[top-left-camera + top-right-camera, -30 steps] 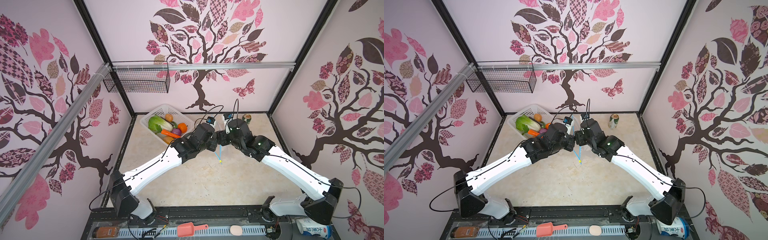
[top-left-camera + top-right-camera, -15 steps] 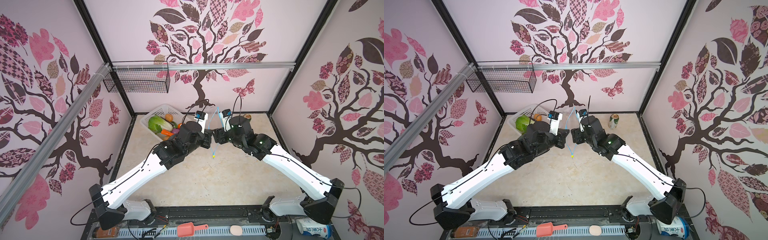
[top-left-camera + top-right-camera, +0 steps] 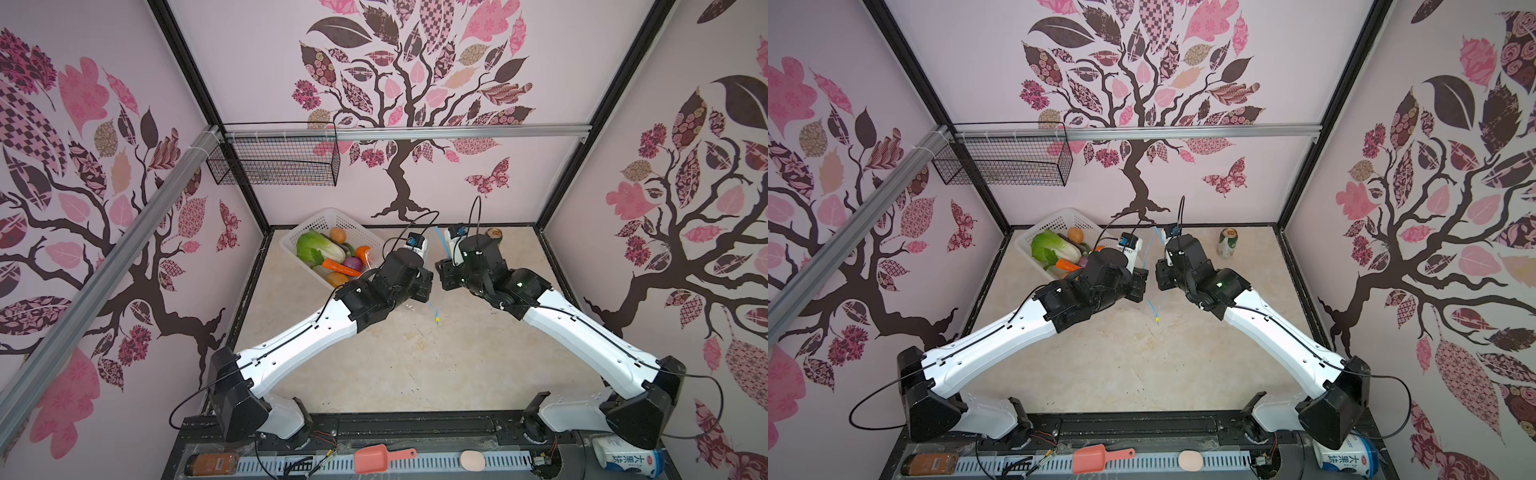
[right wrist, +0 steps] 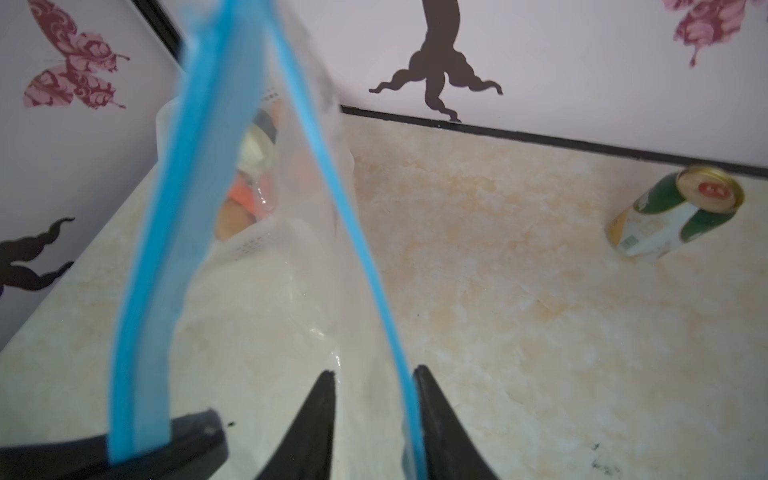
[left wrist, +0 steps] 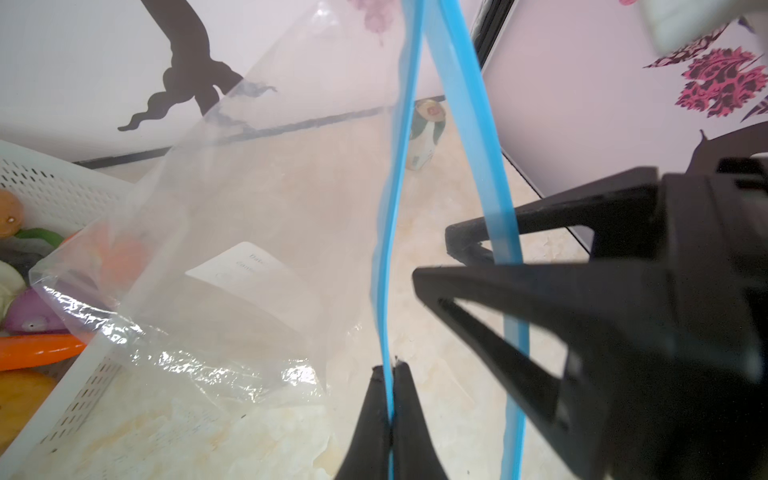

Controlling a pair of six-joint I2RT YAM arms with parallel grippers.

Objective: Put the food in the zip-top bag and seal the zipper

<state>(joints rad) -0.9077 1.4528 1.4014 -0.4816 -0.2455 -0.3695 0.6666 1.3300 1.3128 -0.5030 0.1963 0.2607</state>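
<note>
Bag [image 5: 232, 232]: clear, empty, hung btwn both arms near centre-back of table [image 3: 415, 353]. Lower end reaches basket [image 3: 332, 216] edge; contact w/ table unclear. Zipper [image 5: 388, 249]: unsealed, two blue lips parted.

Left gripper [image 5: 388, 370]: clenched on one lip, strip pinched btwn tips. Right gripper [image 4: 374, 370]: jaws apart w/ other lip btwn them, strip against one finger; not clamped per wrist view.

Progress: early. Step judged as mouth-opening. No item seen inside bag. Food [image 3: 328, 257] all in basket as far as visible: cabbage, carrot, onion, others. Left to do: secure second lip, load every item, run zipper shut.

Obscured / unclear: in both top views the wrists cover the fingertips and the film is nearly invisible; only the blue strip shows. Slider not identified; small yellow tip [image 3: 437, 321] at strip's low end too small to call. Basket contents partly hidden by left arm and film, so no count possible. Label [image 5: 245, 266] text unreadable. Can [image 3: 1228, 243] stands well apart by back wall, not part of job.
</note>
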